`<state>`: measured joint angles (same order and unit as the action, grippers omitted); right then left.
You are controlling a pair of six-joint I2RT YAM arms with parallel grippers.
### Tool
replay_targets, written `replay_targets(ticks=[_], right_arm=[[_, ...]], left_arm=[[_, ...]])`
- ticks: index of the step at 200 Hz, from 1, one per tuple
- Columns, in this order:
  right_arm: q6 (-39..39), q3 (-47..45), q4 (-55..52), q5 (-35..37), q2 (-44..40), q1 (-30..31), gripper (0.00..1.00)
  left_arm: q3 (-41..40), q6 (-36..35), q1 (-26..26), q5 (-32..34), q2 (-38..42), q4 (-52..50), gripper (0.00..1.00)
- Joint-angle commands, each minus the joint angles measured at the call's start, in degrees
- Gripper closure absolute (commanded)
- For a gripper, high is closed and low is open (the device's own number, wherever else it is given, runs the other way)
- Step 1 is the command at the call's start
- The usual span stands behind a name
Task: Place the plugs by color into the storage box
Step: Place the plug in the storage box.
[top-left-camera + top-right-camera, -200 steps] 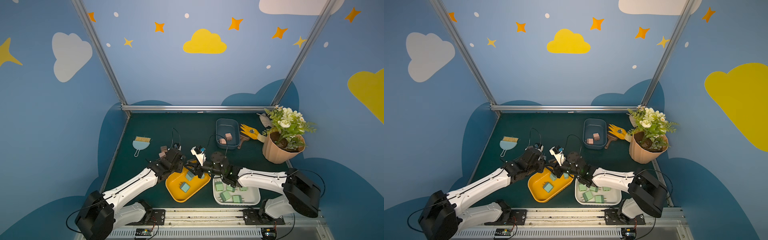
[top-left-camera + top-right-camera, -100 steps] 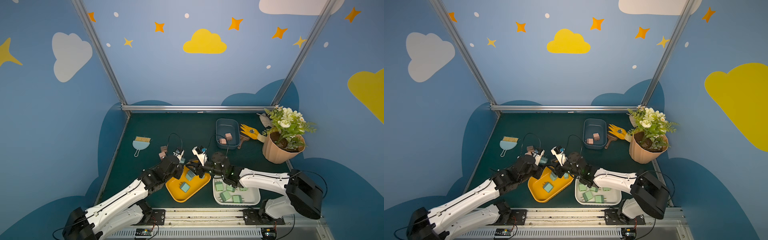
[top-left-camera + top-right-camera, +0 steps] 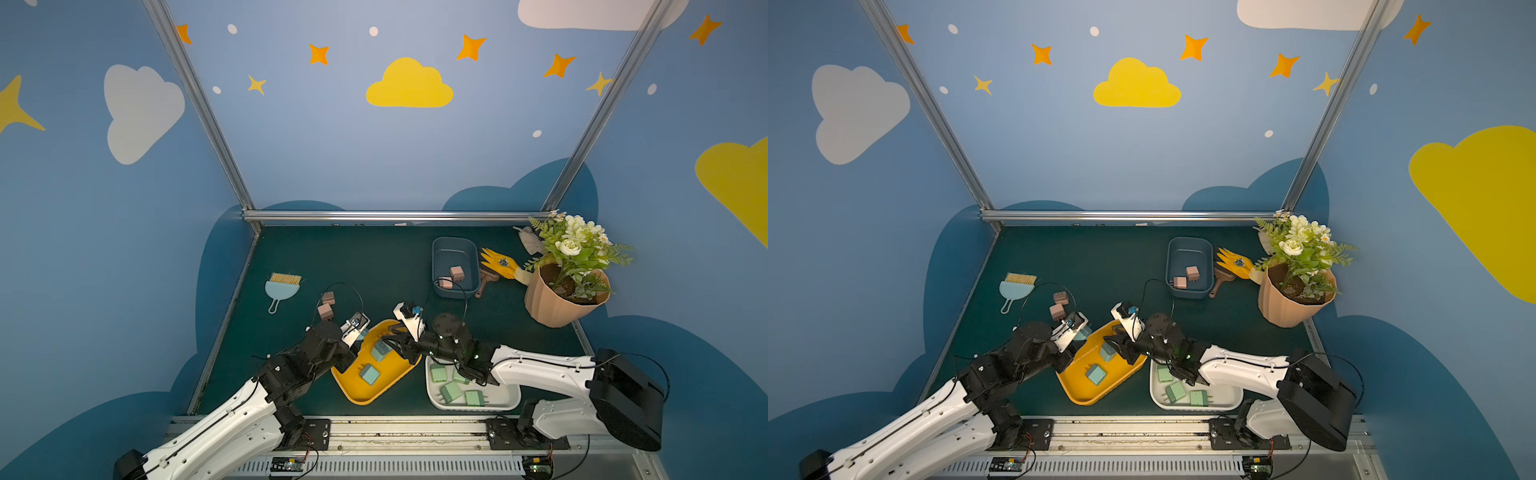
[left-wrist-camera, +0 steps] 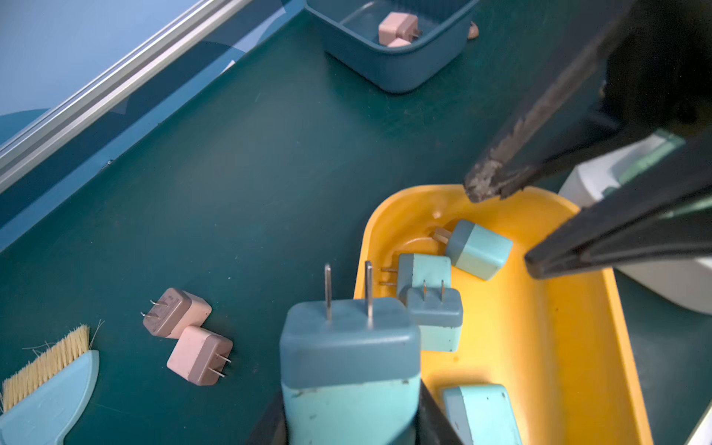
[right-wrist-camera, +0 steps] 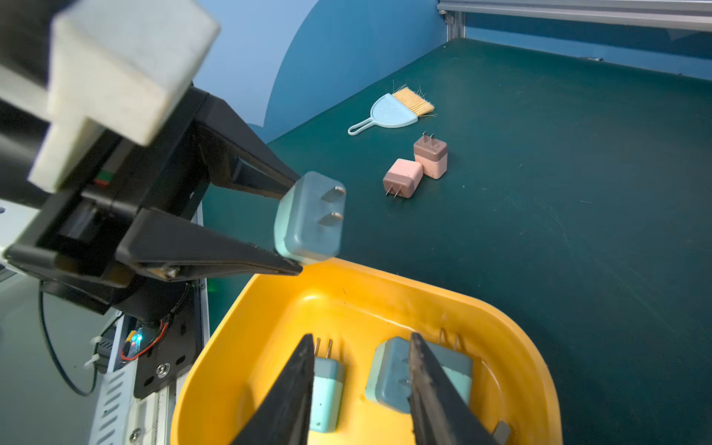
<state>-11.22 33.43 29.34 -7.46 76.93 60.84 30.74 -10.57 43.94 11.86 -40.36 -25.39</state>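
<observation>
Clamping a plug [image 4: 348,346] at the tray [image 5: 385,279] rim, the left tool [image 5: 294,225] may clip the nearby, narrowly parted, empty right tool [image 5: 360,341].

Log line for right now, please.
left pincer: shut on blue plug, by yellow tray | right pincer: open, over tray | loose: two pink plugs on mat

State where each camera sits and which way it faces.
Top views: high over the robot's base side, looking down across the table; left arm and right arm show.
Left wrist: on the left arm, looking past its held blue plug to the yellow tray; the right gripper shows.
Right wrist: on the right arm, looking between its fingers into the yellow tray; the left gripper shows.
Shared: both wrist views catch the yellow tray and two pink plugs.
</observation>
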Motion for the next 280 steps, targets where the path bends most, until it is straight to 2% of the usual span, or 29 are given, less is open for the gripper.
replay_targets(ticks=[1,45,75,96,126,147,202,227,256,280], right_arm=[[0.5,-1.9,2.7,0.1,-0.3,0.5,0.59],[1.4,-2.0,-2.9,-0.5,-1.7,1.0,0.60],[4.1,-5.6,-0.3,2.3,-4.5,3.0,0.60],[4.9,-7.2,1.2,5.1,-6.0,3.9,0.61],[5.6,-7.2,0.8,7.5,-6.0,4.1,0.61],[6.1,-6.7,0.9,8.3,-4.9,4.2,0.59],[4.7,-5.0,1.7,8.2,-1.9,4.5,0.59],[5.6,-0.2,-5.4,9.7,-1.5,4.3,0.54],[2.8,6.5,-13.6,15.2,-1.2,4.0,0.49],[3.9,11.5,-19.2,14.6,-0.2,2.7,0.44]], left_arm=[[-0.3,-5.8,0.3,-4.5,-1.6,-3.4,0.68],[-1.1,-7.0,0.8,-10.5,-4.3,-1.4,0.67],[-0.7,-8.1,0.9,-13.9,-6.2,-0.3,0.65],[-0.9,-8.3,1.1,-15.8,-6.2,-0.1,0.51],[-1.7,-8.3,1.5,-14.9,-4.6,1.1,0.34],[-1.9,-8.2,1.5,-12.8,-3.6,1.5,0.27],[-1.6,-7.8,1.5,-3.7,-3.3,0.8,0.23],[-1.6,-4.7,1.0,2.7,-1.4,1.9,0.21],[-1.0,0.7,-2.4,8.4,0.4,3.4,0.21],[1.6,6.8,-7.9,12.0,-1.2,2.2,0.21]])
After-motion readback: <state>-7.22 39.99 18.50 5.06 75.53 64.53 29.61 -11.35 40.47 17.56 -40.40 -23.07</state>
